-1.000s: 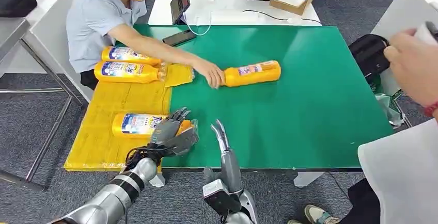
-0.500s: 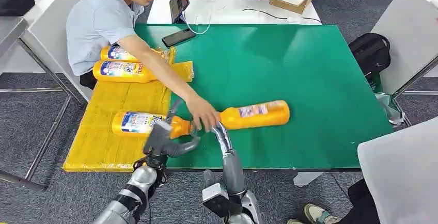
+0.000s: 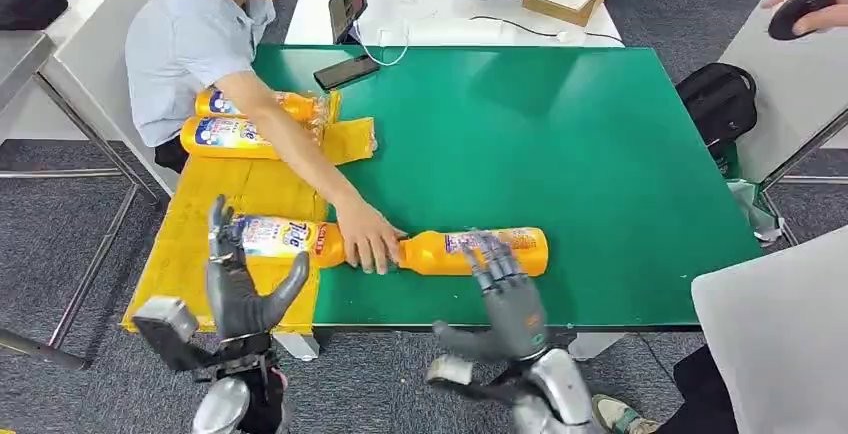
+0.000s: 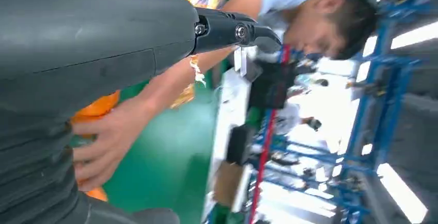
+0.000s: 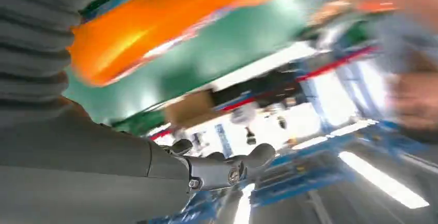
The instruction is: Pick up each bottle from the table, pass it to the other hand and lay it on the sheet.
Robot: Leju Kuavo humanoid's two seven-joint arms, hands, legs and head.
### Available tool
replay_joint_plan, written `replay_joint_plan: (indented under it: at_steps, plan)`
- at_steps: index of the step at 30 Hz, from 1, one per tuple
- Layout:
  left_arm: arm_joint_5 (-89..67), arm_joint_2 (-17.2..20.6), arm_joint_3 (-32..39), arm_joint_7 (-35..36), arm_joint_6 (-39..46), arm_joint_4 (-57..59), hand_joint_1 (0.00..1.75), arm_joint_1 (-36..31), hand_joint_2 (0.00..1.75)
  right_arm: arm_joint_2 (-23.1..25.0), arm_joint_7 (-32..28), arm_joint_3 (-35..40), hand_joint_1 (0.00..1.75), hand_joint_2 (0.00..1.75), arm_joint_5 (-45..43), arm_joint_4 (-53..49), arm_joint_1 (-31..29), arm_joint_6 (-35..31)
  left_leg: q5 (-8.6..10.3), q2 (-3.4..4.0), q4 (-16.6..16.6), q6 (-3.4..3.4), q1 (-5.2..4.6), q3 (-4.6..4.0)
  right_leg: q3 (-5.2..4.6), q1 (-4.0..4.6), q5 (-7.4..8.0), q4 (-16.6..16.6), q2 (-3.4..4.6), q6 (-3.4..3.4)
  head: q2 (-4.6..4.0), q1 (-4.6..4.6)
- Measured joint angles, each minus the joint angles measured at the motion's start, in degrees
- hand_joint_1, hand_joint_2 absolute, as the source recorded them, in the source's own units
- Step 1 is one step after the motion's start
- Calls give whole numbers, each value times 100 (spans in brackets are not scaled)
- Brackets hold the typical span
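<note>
Yellow sheet (image 3: 250, 189) covers the left side of the green table (image 3: 600, 154). Two bottles (image 3: 235, 134) lie at its far edge, and one bottle (image 3: 275, 237) lies near its front edge. The left hand (image 3: 238, 289) stands up at the front left edge, fingers spread, holding nothing. A person's hand (image 3: 368, 239) touches the neck of an orange bottle (image 3: 475, 251) near the table's front edge. The right hand (image 3: 505, 294) reaches over this bottle, fingers apart, not gripping it.

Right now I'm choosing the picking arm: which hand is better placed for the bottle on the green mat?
Right. The right hand is open directly at the bottle, fingertips over it; the left hand is raised over the yellow sheet.
</note>
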Motion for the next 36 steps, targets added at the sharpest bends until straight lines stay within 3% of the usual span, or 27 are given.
replay_joint_plan:
  at_steps: [13,17,29,36]
  plan:
    - [-145,96,-15,-4,121,-471,0,181,175,-361,246,-613,0,175,223,941,-535,0,1,1,1,0,5,-1,-3,7,0,2,0,0,0,-2]
    - [-252,114,-50,28,254,-471,0,181,175,-396,631,-606,0,175,328,1241,-681,0,1,1,0,0,4,-3,-3,6,0,2,0,0,0,-2]
    - [-322,149,-238,227,352,-243,0,-20,175,-411,832,-377,0,175,-82,2688,-1543,90,4,2,2,0,4,-3,-5,6,2,3,0,1,0,-2]
    - [-606,153,-464,324,525,126,0,-355,175,-355,1387,168,0,175,217,3542,-2288,820,4,10,2,0,6,11,3,7,2,3,2,0,0,-2]
